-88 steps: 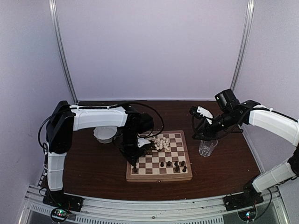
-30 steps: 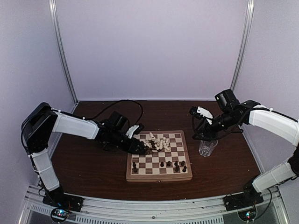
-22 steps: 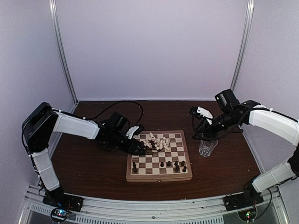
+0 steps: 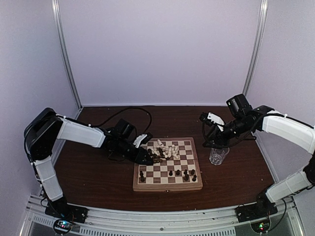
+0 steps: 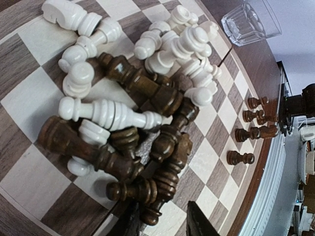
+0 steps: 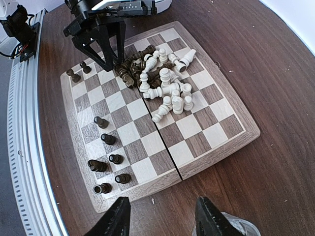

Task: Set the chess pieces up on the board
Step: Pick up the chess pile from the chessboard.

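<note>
The left gripper point(image 5: 163, 223) is spread wide and low at the left side of the board point(image 4: 167, 188). Its fingers sit on either side of the dark end of a jumbled heap of chess pieces point(image 4: 165, 149) and grip none of them. The board lies mid-table, slightly toward the near edge, with a few dark pieces upright along its near side. The right gripper point(image 6: 160, 219) hangs open and empty over the glass point(image 4: 218, 155) by the board's right edge.
</note>
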### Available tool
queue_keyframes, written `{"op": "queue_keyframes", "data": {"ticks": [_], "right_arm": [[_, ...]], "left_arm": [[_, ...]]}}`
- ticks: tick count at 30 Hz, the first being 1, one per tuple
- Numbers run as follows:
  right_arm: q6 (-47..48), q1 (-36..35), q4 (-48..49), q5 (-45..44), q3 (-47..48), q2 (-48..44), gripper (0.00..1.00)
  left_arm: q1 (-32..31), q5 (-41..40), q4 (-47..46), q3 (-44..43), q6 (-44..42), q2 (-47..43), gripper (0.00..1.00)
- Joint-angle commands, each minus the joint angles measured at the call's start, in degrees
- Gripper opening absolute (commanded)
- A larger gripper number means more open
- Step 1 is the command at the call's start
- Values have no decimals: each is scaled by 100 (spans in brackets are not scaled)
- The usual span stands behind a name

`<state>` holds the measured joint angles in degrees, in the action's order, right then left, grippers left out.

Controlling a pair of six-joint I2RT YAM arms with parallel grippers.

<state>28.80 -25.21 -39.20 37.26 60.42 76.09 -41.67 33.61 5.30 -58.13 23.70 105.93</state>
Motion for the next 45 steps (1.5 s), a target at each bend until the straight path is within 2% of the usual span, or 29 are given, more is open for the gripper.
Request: {"op": "queue_keyframes", "data": {"ticks": [1, 6, 15, 21, 26, 34, 41, 45], "right_arm": [[65, -19, -18, 36, -32, -9, 47], [56, -19, -28, 38, -22, 19, 47], [56, -19, -49, 41, -4, 46, 47], [110, -82, -165, 177, 151, 154, 47], [234, -495, -554, 175, 651, 522, 46], [277, -1097, -1402, 582, 2029, 1760, 48], [922, -1850, -1636, 225, 2776, 2472, 48], [1000, -1990, -1708, 220, 3170, 2786, 49]], "left_arm": [[10, 9, -256, 208, -76, 23, 31], [10, 79, -491, 314, -48, 91, 21], [10, 179, -835, 449, 46, -105, 10], [10, 289, -593, 476, 38, -791, 9], [10, 547, -285, 381, -14, -1066, 9], [3, 961, -494, 281, 224, -1265, 9], [-58, 1248, -495, 160, 265, -1277, 9], [-82, 1538, -495, 127, 355, -1293, 9]]}}
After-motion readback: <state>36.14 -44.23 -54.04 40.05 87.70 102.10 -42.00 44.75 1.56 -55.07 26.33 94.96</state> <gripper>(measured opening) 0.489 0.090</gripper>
